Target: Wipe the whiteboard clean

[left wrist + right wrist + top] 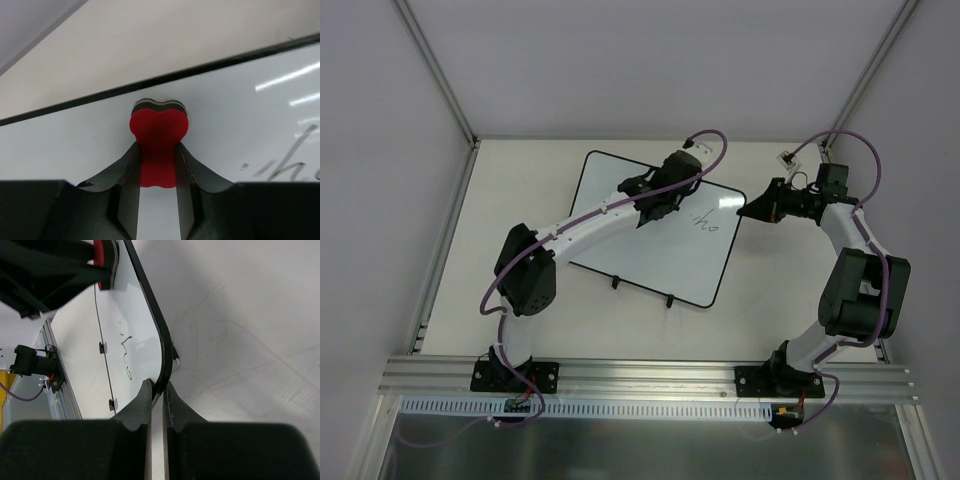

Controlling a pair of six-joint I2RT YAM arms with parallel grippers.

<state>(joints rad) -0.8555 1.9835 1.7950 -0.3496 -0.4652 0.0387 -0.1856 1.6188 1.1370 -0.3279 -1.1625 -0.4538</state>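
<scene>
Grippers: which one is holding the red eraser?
The left gripper: it clamps the red eraser at the whiteboard. The right gripper only pinches the whiteboard's edge.

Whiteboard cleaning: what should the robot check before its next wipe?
1. Eraser grip: ok, the left hand pinches the red eraser.
2. Board held: ok, the right hand is shut on the frame of the whiteboard.
3. Eraser pressing on the board: cannot tell.
4. Board clean: not ok, black writing shows near the right hand.
5. Hands apart: ok, they are not touching.
</scene>
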